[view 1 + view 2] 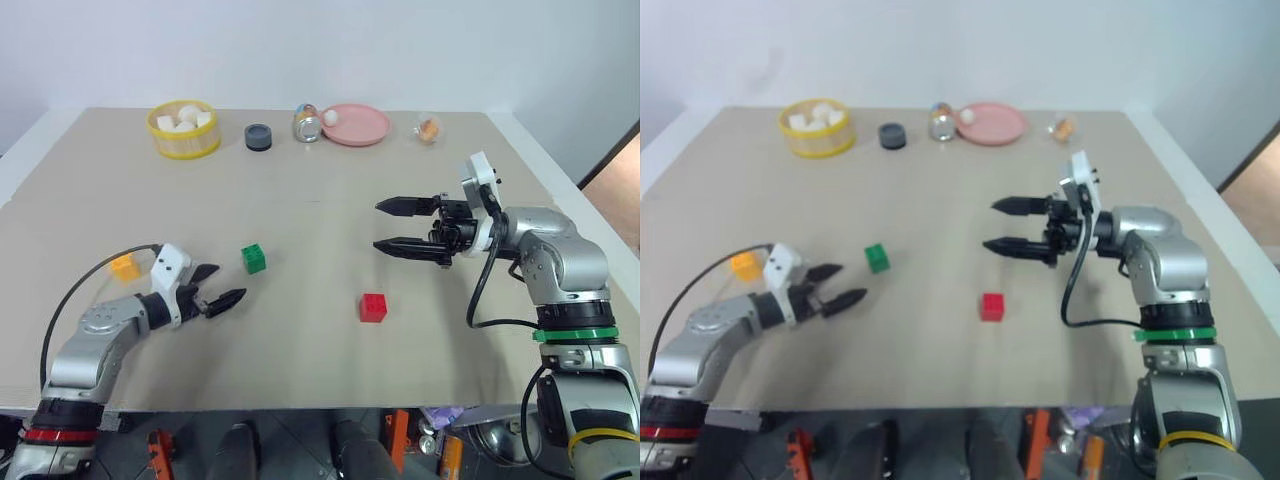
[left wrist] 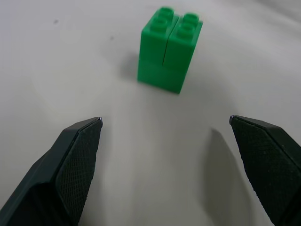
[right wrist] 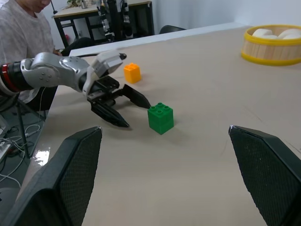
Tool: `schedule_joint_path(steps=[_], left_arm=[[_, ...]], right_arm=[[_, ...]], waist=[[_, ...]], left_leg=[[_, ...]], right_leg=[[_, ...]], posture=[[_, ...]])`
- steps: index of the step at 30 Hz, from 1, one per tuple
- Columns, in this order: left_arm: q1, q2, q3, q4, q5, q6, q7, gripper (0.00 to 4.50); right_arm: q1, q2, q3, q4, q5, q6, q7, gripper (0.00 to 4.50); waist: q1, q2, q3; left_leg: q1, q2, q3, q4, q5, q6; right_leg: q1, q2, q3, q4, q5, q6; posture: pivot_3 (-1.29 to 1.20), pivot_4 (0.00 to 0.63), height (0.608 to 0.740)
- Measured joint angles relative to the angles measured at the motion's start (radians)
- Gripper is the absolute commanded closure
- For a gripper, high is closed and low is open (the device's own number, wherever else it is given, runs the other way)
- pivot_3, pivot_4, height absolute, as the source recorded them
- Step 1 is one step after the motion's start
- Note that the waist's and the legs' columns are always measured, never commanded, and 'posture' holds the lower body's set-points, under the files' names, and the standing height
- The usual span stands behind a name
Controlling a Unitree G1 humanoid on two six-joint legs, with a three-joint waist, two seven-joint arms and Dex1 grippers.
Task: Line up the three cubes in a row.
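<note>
Three cubes lie scattered: green cube (image 1: 254, 258) just ahead of my spread, empty left gripper (image 1: 217, 288), orange cube (image 1: 125, 267) behind it, red cube (image 1: 373, 307) apart. Right gripper (image 1: 398, 226) hovers spread. I judge an off-centre closure could knock green aside.

person (image 3: 26, 28): cut off by the picture's edge, beyond the left tool (image 3: 123, 107)
basket (image 3: 273, 44): partly cut off at the edge; the white lumps inside are half hidden by its rim
yellow-orange cube (image 1: 124, 267): partly hidden behind the left tool's cable
small thing (image 1: 429, 128) at the counter's far edge: too small to tell
</note>
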Motion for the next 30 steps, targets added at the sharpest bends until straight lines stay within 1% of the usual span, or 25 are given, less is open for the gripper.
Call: schedule_joint_path(steps=[7,13,14,15,16,19,20,23,24,30], left_arm=[[-0.145,-0.049,-0.069,0.156,0.067,-0.065,-0.040,0.00],[-0.171,-0.053,-0.080,0.197,0.091,-0.103,-0.072,0.00],[-0.172,-0.053,-0.080,0.199,0.091,-0.103,-0.074,0.26],[-0.175,-0.053,-0.080,0.204,0.091,-0.103,-0.081,0.62],[-0.175,-0.053,-0.080,0.205,0.091,-0.103,-0.081,0.69],[-0.182,-0.053,-0.079,0.217,0.091,-0.104,-0.087,1.85],[-0.183,-0.053,-0.079,0.220,0.091,-0.105,-0.087,2.09],[-0.197,-0.054,-0.076,0.241,0.091,-0.107,-0.087,3.16],[-0.200,-0.055,-0.076,0.245,0.091,-0.107,-0.088,3.24],[-0.202,-0.067,-0.075,0.252,0.091,-0.117,-0.086,3.24]], right_arm=[[0.017,-0.006,-0.002,-0.025,0.008,0.002,-0.029,0.03],[0.025,-0.006,-0.003,-0.035,0.010,0.002,-0.046,0.03],[0.026,-0.006,-0.003,-0.036,0.011,0.002,-0.047,0.01],[0.028,-0.006,-0.003,-0.036,0.012,0.002,-0.051,0.00],[0.028,-0.006,-0.003,-0.036,0.012,0.002,-0.052,0.00],[0.029,-0.008,-0.003,-0.036,0.015,0.002,-0.057,0.00],[0.029,-0.008,-0.003,-0.036,0.015,0.002,-0.058,0.00],[0.028,-0.008,-0.002,-0.035,0.015,0.000,-0.057,0.00],[0.028,-0.008,-0.002,-0.034,0.015,-0.001,-0.057,0.00],[0.020,-0.008,-0.002,-0.033,0.015,-0.003,-0.056,0.00]], waist=[[0.005,0.000,0.000],[0.009,0.000,0.000],[0.009,0.000,0.000],[0.010,0.000,0.000],[0.010,0.000,0.000],[0.010,0.000,0.000],[0.010,0.000,0.000],[0.011,0.000,0.000],[0.011,0.000,0.000],[0.012,0.000,0.000]], left_leg=[[0.000,0.000,0.000,0.000,0.001,0.000],[0.000,0.000,-0.001,0.000,0.001,0.000],[0.000,0.000,-0.001,0.000,0.001,0.000],[0.000,0.000,-0.001,0.000,0.001,0.000],[0.000,0.000,-0.001,0.000,0.001,0.000],[0.000,0.000,-0.001,0.000,0.001,0.000],[0.000,0.000,-0.001,0.000,0.001,0.000],[0.000,0.000,-0.001,0.000,0.001,0.000],[0.000,0.000,-0.001,0.000,0.001,0.000],[0.000,0.000,-0.001,0.000,0.001,0.000]], right_leg=[[0.000,0.000,0.000,0.000,0.001,0.001],[0.000,0.000,0.000,0.000,0.000,0.002],[0.000,0.000,0.000,0.000,0.000,0.002],[0.000,0.000,0.000,0.000,0.000,0.002],[0.000,0.000,0.000,0.000,0.000,0.002],[0.000,0.000,0.000,0.000,0.000,0.002],[0.000,0.000,0.000,0.000,0.000,0.002],[0.000,0.000,0.000,0.000,0.000,0.002],[0.000,0.000,0.000,0.000,0.000,0.002],[0.000,0.000,0.000,0.000,0.000,0.002]], posture=[[0.00,0.150,0.740],[0.00,0.150,0.740],[0.00,0.150,0.740],[0.00,0.150,0.740],[0.00,0.150,0.740],[0.00,0.150,0.740],[0.00,0.150,0.740],[0.00,0.150,0.740],[0.00,0.150,0.740],[0.00,0.150,0.740]])
